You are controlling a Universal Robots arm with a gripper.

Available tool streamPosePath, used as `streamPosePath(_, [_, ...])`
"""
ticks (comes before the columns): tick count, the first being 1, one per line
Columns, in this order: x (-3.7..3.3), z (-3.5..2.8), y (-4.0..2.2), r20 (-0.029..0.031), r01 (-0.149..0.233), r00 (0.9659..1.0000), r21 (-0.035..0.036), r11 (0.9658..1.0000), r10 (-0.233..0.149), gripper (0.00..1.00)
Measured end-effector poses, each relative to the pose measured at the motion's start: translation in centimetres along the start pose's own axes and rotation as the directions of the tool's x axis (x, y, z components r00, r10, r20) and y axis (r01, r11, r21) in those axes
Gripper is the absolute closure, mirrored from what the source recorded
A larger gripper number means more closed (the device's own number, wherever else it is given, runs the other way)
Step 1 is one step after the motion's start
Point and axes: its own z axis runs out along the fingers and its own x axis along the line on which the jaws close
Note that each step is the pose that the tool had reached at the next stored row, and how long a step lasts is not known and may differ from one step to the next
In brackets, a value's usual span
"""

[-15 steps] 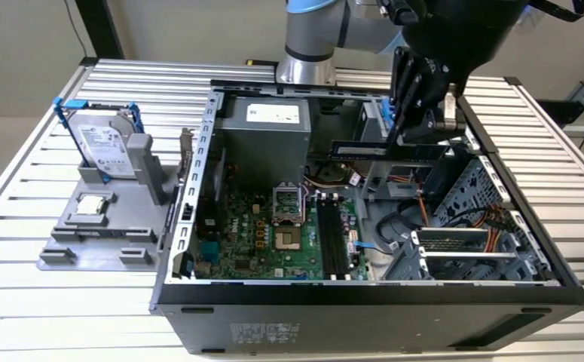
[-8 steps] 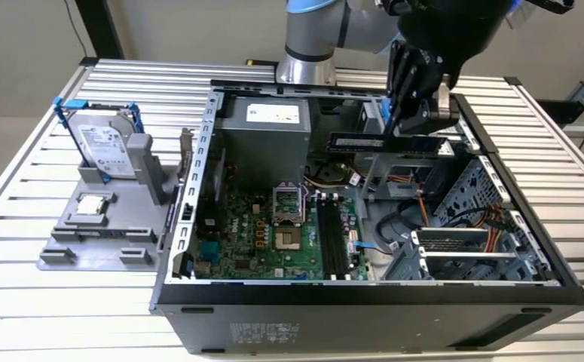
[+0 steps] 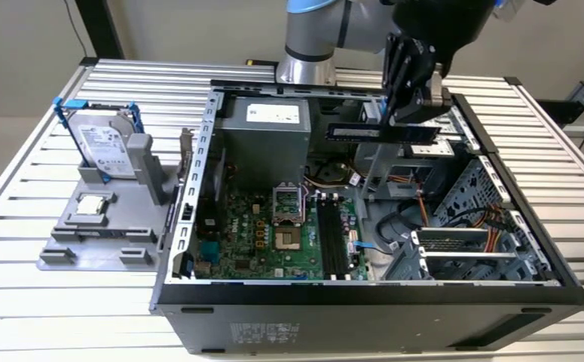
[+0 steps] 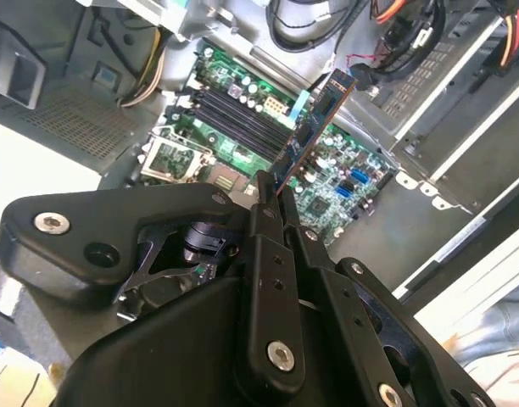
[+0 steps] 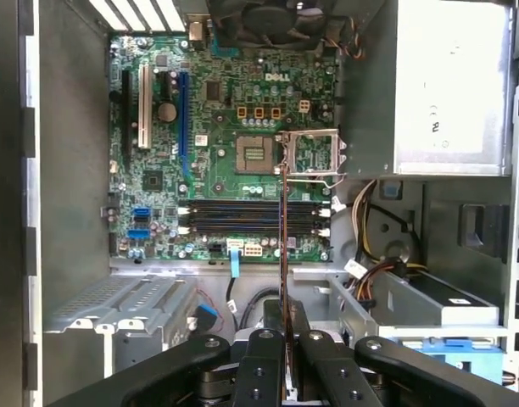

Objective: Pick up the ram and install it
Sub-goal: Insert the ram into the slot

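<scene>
One tool (image 3: 412, 127) pinches the ram (image 3: 357, 133) near its middle (the stick is held level), above the green motherboard (image 3: 261, 241) inside the open computer case (image 3: 372, 296), apart from the dark memory slots (image 3: 330, 234).

The ribbed silver metal worktop (image 3: 30, 188) looked matt; the grey computer case (image 3: 208, 132) was dull sheet metal; the black fingers (image 4: 265, 229) were matt; the thin blue-green circuit-board ram (image 4: 315, 131) looked smooth.

The arm (image 3: 312, 45) was a silver-grey tube with a blue joint ring (image 3: 317, 6), its gripper (image 4: 272, 193) black, flat-linked, with silver screws (image 4: 281, 354)
</scene>
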Motion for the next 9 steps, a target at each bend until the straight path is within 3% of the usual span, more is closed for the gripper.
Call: streamPosePath(9, [-0.92, 0.02, 0.15, -0.0004, 0.02, 0.9998, -0.0004, 0.9998, -0.02, 1.0])
